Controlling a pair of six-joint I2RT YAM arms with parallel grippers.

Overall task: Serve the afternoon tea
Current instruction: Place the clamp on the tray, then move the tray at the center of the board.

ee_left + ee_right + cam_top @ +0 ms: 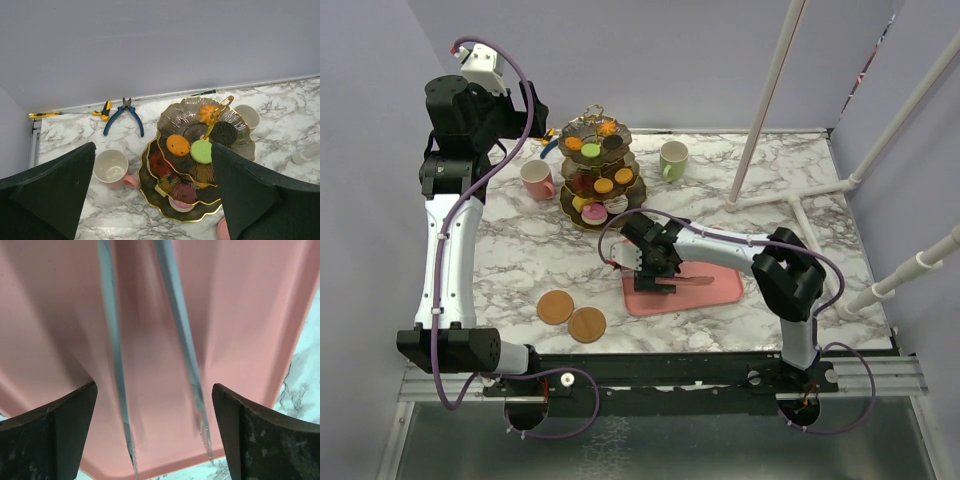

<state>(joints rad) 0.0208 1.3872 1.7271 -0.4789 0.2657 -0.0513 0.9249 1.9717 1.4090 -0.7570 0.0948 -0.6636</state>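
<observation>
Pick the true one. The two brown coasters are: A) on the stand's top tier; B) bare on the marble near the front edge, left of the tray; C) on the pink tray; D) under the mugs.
B: both coasters lie flat on the marble left of the pink tray, with nothing standing on them.

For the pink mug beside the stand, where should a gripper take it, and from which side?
Probably the rim wall of the pink mug, from above, one finger inside and one outside. It stands upright, mouth open, and its handle points toward the tiered stand, so the side away from the stand is freest.
</observation>
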